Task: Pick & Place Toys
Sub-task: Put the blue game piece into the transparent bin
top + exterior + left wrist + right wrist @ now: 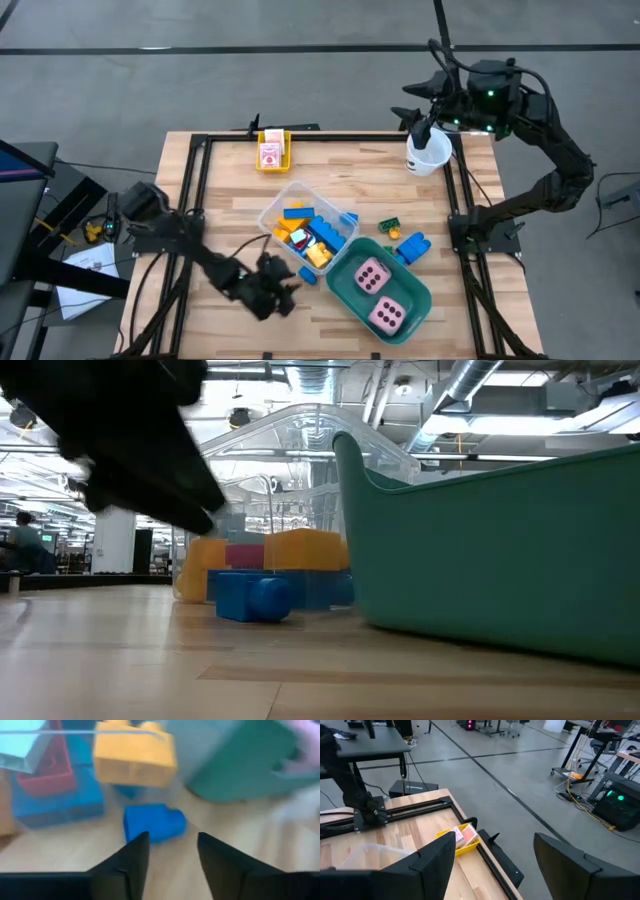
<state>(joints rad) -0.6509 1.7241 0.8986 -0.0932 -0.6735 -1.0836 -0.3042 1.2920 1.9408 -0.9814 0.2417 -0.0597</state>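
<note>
Left gripper (pixel 283 290) low at 7 o'clock of the table, fingers spread, empty, aimed at a loose blue brick (pixel 154 822) beside the clear bin (pixel 268 217). Right gripper (pixel 495 855) parked at 1 o'clock over the white cup (pixel 428 155), fingers wide, empty.

Progress, judged: well along. Bin holds mixed bricks; both dice (pixel 373 276) in the teal tub (pixel 420 298). Left out: blue brick, blue pair (pixel 411 247) and green piece (pixel 389 225) at 4 o'clock, cards (pixel 270 154) at 11.
</note>
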